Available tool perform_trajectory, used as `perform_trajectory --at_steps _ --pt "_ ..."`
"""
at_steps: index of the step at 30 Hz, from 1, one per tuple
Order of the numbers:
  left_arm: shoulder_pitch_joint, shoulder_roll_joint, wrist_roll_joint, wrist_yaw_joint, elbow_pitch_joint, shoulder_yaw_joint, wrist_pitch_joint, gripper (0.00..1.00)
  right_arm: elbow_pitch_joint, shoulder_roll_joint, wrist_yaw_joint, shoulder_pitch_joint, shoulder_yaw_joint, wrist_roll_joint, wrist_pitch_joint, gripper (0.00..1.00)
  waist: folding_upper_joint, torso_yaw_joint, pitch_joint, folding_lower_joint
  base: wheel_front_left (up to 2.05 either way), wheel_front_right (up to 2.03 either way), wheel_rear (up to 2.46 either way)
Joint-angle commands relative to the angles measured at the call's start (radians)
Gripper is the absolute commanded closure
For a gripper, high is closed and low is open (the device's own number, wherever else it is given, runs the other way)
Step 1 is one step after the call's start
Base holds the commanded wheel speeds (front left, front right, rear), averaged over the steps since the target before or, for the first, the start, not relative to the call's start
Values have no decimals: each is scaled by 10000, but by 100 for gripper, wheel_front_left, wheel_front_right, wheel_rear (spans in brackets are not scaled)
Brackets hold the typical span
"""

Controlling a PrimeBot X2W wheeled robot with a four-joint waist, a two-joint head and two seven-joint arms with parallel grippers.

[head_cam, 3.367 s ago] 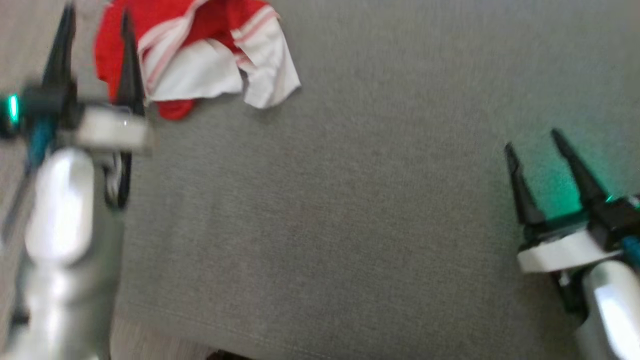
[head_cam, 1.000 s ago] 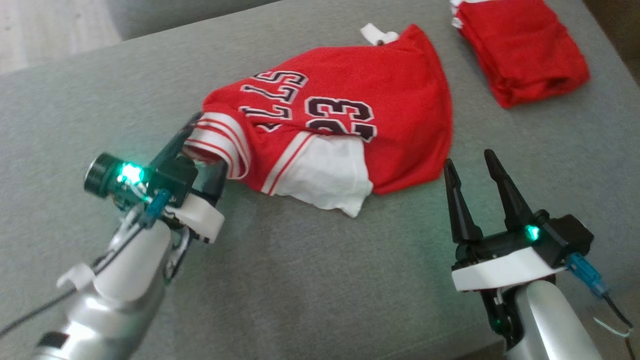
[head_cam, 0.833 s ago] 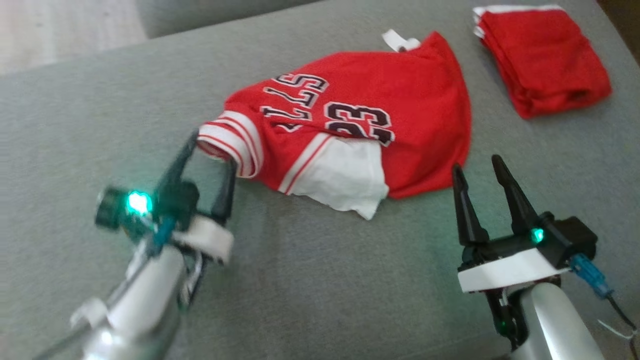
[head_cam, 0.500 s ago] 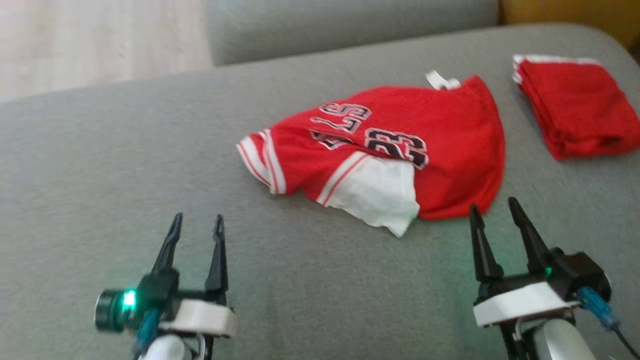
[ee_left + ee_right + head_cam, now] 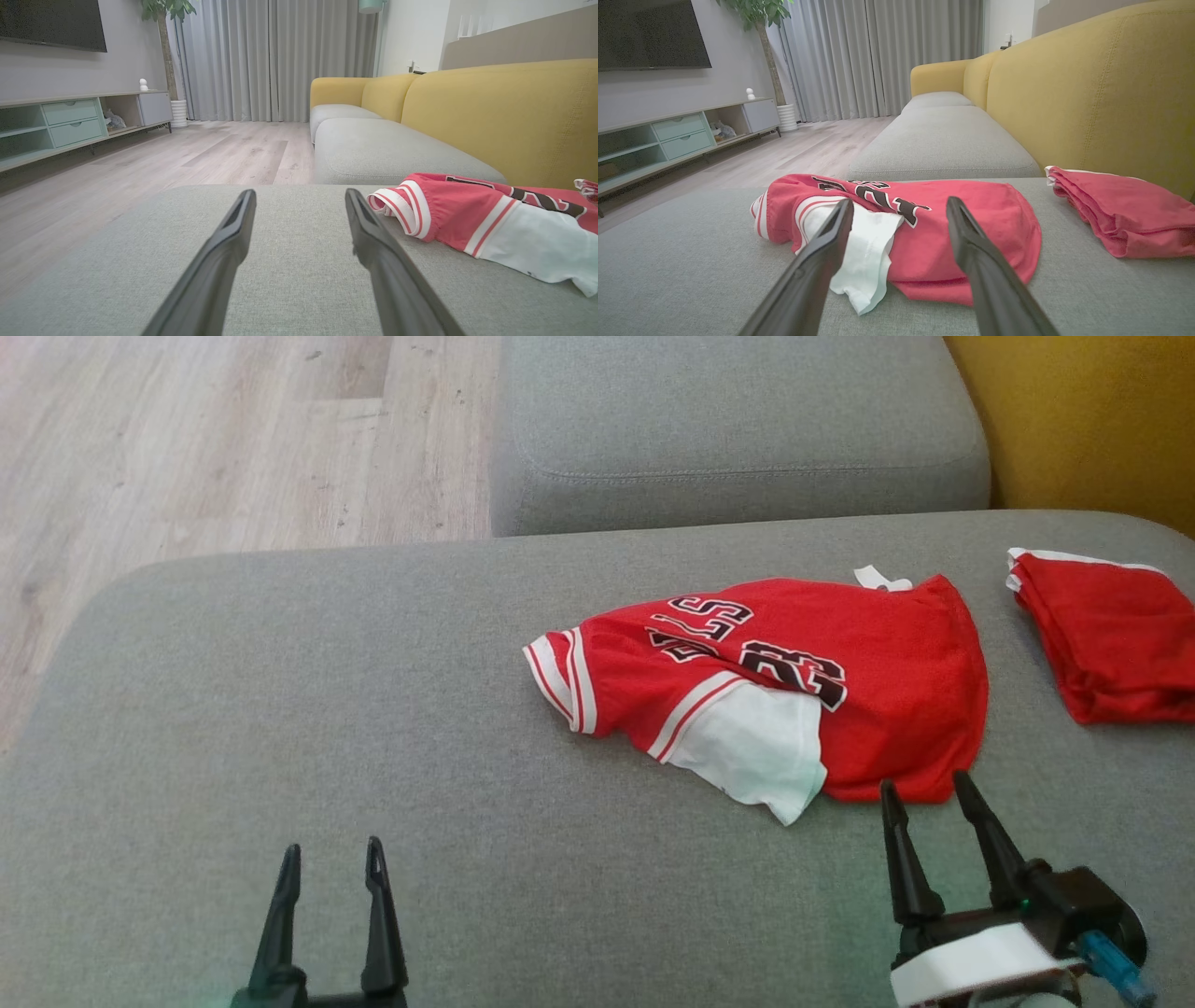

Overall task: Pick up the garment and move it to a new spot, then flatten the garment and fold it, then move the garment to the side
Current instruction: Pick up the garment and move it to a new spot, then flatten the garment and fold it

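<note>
Flattening looks next: left tool (image 5: 333, 845) and right tool (image 5: 922, 784) (both wide, empty) should each pinch an opposite edge of the crumpled shirt (image 5: 868, 635) and pull outward.

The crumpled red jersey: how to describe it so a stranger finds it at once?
Start at the wide grey fabric seat cushion beside the yellow sofa backrest. On its right part lies the crumpled red jersey. Unlike the neatly folded red garment to its right, it shows black numbers, white-striped trim and a white panel.
</note>
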Motion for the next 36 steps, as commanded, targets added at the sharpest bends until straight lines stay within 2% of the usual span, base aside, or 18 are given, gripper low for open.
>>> perform_trajectory --at_steps 1,9,31,36 --pt "-396 -139 135 -63 -365 461 -79 0 -331 -24 -7 -204 277 -34 -24 0 -1 -1 -20 2 0 0 0" --pt "-326 -236 451 -269 -373 731 -79 0 -329 -24 -7 -174 346 15 -24 0 -1 -52 -4 2 0 0 0" --pt "-442 -273 765 -716 -138 617 -80 0 -320 -24 -7 -175 466 9 -24 0 -1 -257 203 2 0 0 0" --pt "-519 -274 848 -686 -170 600 -80 0 -373 -24 -7 -254 527 -13 -24 0 -1 -402 461 2 0 0 0"
